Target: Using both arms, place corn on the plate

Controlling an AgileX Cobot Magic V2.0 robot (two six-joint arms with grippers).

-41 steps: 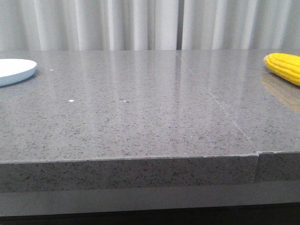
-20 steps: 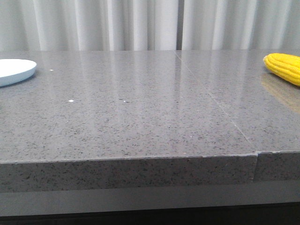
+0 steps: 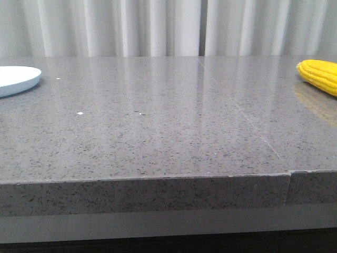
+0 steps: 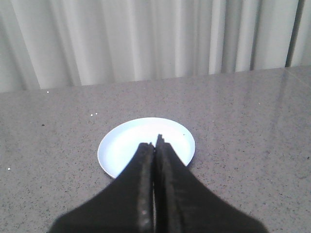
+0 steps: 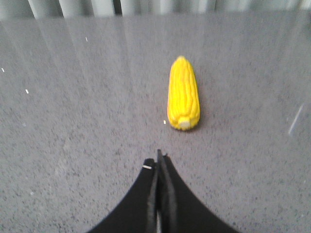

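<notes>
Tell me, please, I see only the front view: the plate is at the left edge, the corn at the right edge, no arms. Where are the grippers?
Observer: The left gripper hangs shut over the near rim of the plate, holding nothing.
Operator: And the right one?
Observer: The right gripper is shut too, just short of the corn and not touching it.
Operator: How does the corn lie toward it?
Observer: Lengthwise, with its pale cut end nearest the gripper.
Operator: Is the plate empty?
Observer: Yes, nothing lies on it.
</notes>
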